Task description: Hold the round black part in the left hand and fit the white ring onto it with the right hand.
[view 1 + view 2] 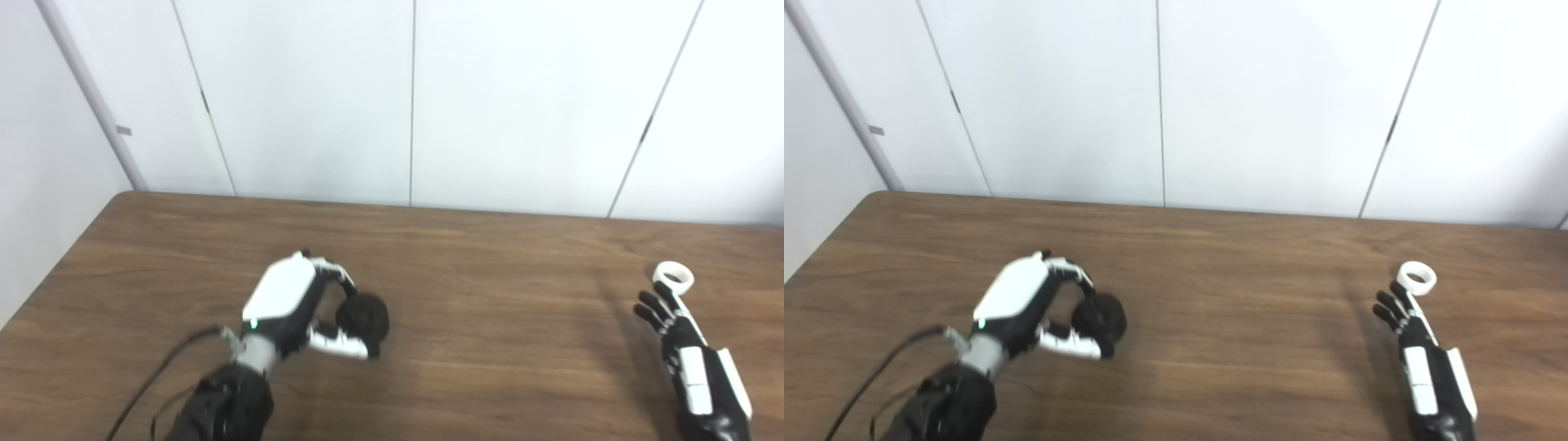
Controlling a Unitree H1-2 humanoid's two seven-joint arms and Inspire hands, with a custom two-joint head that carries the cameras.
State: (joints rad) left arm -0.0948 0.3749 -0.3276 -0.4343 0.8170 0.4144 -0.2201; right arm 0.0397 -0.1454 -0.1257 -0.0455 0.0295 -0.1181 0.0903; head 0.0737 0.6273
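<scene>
- So far we have our left hand (288, 306) at the lower left of centre, with its fingers (334, 272) curled over the round black part (364, 317) and the thumb (340, 344) under its near side.
- We judge this to be a grip on the part, though the part looks to sit on or just above the wooden table (490, 257), and we cannot tell which.
- Our right hand (1421, 355) lies at the lower right of the frame, fingers stretched out and apart, holding nothing.
- Its fingertips (1390, 303) point toward the white ring (1417, 277), which lies flat on the table at the right edge of the picture, just past them.
- One fingertip seems to touch the ring's near rim, but the blur keeps us from being sure.
- Ring and black part are well apart, one on each side of the frame.
- By our reckoning the task is in its early stage: the left side has its hold, or nearly so, and the right side has only reached its ring.
- What is left, as we see it: close the right hand on the ring, lift it, bring both pieces together near the middle, and seat the ring on the black part.
- Behind the table we see only plain white wall panels (306, 92).
</scene>
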